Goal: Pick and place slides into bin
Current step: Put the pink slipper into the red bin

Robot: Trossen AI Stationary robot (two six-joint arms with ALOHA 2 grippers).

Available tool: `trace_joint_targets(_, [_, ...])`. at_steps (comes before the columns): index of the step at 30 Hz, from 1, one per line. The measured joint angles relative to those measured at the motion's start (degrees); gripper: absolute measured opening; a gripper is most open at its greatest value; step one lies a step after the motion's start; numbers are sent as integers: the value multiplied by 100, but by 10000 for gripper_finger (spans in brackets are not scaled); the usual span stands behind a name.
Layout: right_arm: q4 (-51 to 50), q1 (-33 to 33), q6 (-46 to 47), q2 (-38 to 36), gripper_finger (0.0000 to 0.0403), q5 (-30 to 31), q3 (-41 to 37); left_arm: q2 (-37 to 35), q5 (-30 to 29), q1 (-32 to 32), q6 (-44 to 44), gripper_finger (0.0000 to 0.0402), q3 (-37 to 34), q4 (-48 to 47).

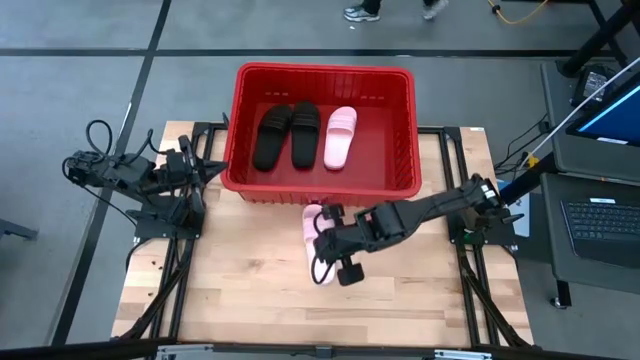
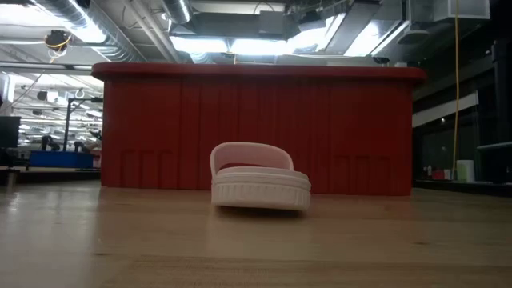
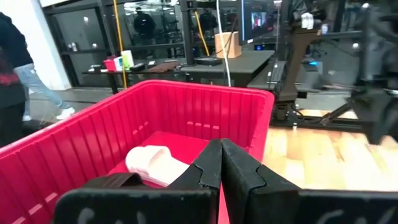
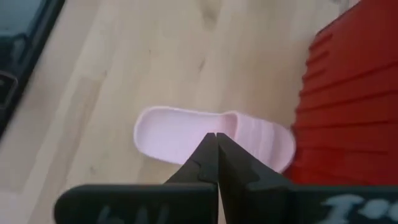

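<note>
Right claw (image 4: 214, 138), pinched shut and empty, hovers over last pale pink slide sandal (image 4: 186, 135) beside red ribbed plastic bin (image 1: 325, 130); descending shut likely shoves sandal instead of gripping.

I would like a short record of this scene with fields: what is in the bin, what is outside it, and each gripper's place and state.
in the bin: two black slides and one pink slide, side by side in the red bin
outside the bin: one pink slide on the table, just in front of the bin's near wall
right gripper: shut, above the pink slide on the table, holding nothing
left gripper: shut, at the bin's left side, waiting
</note>
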Motion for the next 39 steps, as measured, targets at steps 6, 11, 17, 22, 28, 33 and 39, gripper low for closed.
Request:
trace_joint_targets(6, [357, 33, 799, -7, 6, 541, -785, 0, 120, 0, 363, 2, 0, -36])
trace_joint_targets(11, [1680, -50, 855, -6, 17, 975, -1874, 0, 280, 0, 406, 2, 0, -46])
trace_joint_targets(17, [2480, -110, 1319, 2, 32, 953, -2619, 0, 913, 0, 311, 2, 0, -46])
trace_joint_targets(22, [2492, 26, 1546, 2, 56, 944, -2607, 0, 954, 0, 310, 2, 0, -48])
trace_joint_targets(28, [2785, 61, 1566, 2, 98, 937, -2754, 0, 1101, 0, 311, 2, 0, -48])
trace_joint_targets(33, [3077, -14, 1578, 2, 132, 1048, -2998, 2, 1114, 0, 312, 2, 0, -48])
trace_joint_targets(39, [3582, -164, 1416, 2, 158, 1211, -3315, 0, 1114, 0, 311, 2, 0, -47])
